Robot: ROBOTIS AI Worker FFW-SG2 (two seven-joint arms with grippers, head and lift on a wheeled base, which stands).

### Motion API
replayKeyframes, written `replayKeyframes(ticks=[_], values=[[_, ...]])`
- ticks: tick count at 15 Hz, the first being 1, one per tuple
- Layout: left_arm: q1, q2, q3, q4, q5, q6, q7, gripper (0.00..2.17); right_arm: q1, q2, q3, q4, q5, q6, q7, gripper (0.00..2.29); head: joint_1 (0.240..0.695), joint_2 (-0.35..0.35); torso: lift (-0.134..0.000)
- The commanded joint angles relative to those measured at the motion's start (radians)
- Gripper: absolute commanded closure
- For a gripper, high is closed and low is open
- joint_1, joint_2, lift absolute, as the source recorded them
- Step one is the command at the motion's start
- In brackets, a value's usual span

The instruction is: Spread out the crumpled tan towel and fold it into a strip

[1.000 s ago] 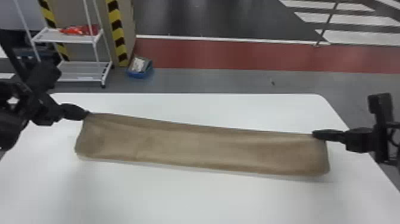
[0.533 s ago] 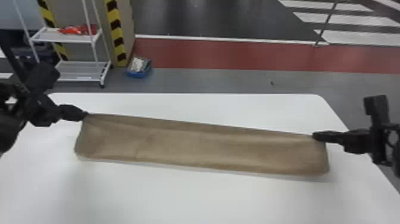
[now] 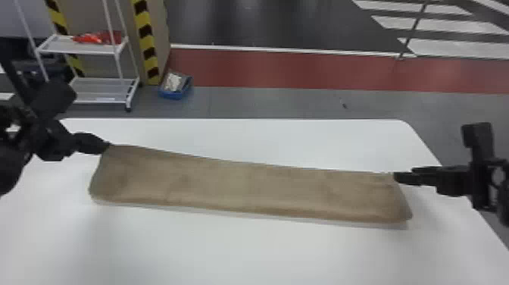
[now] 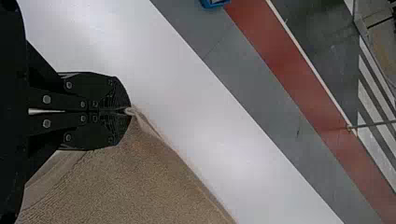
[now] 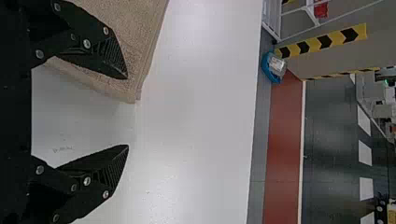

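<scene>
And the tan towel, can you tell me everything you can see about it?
The tan towel is a long, folded strip stretched across the white table, slanting a little, with its left end farther away. It looks soft and finely bumpy, with a rounded near edge and faint, shallow wrinkles. The left gripper has its jaws shut on the far left corner, puckering it. The right gripper is at the far right corner, jaws open, one over the cloth; whether it touches, I can't tell.
</scene>
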Motion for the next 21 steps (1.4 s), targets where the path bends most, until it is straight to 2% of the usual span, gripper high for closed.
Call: replayKeyframes(ticks=[1,2,6,9,21], values=[[0.003,0.001,-0.009,-0.005,-0.003,-0.007,0.009,1.03,0.003,0.000,-0.004,-0.002,-0.003,0.010,0.001,0.07,0.695,-0.097,-0.124],[0.005,0.001,-0.008,-0.006,-0.002,-0.007,0.020,0.04,0.003,0.001,-0.004,-0.003,-0.004,0.019,0.002,0.07,0.695,-0.098,-0.124],[0.005,0.002,-0.008,-0.015,0.009,-0.010,0.027,0.03,0.018,0.006,-0.010,-0.035,-0.021,0.043,0.004,0.08,0.695,-0.096,-0.124],[0.012,0.002,-0.002,-0.026,0.009,-0.010,0.027,0.03,0.052,0.015,-0.004,-0.107,-0.040,0.065,0.010,0.08,0.695,-0.093,-0.124],[0.035,0.010,0.011,-0.044,0.017,-0.007,0.018,0.09,0.055,0.018,-0.004,-0.107,-0.047,0.080,0.016,0.08,0.695,-0.073,-0.124]])
